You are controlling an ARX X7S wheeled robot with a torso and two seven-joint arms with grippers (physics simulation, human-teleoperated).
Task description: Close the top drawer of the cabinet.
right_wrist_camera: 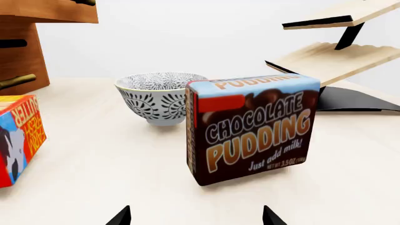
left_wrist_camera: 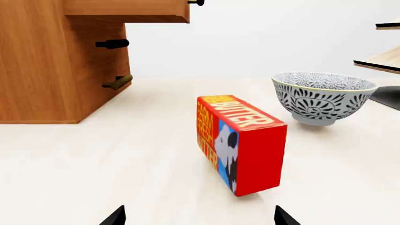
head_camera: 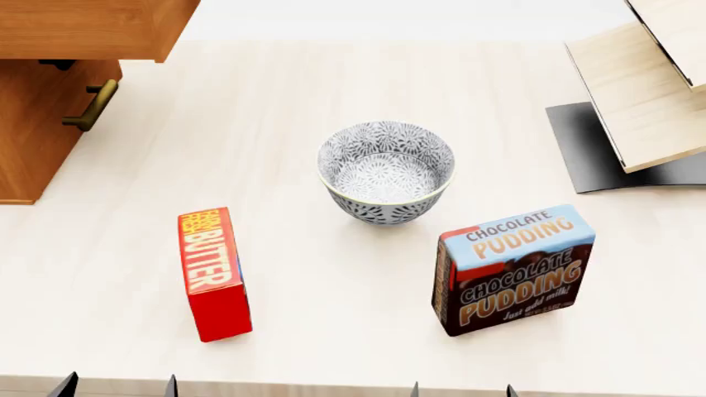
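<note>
The orange-brown cabinet [head_camera: 33,141] stands at the table's far left. Its top drawer [head_camera: 88,29] is pulled out and overhangs the table. The drawer also shows in the left wrist view [left_wrist_camera: 134,10], with the end of its handle [left_wrist_camera: 196,3] past its front edge. A lower brass handle [head_camera: 92,106] sits under it. My left gripper [head_camera: 116,385] is open and empty at the near edge, in front of the butter box, far from the cabinet. My right gripper [head_camera: 461,389] is open and empty at the near edge, in front of the pudding box.
A red butter box [head_camera: 213,273] stands at front left. A patterned bowl [head_camera: 386,172] sits mid-table. A chocolate pudding box [head_camera: 511,269] stands at front right. A pale wood rack [head_camera: 646,91] on a black base is at the far right.
</note>
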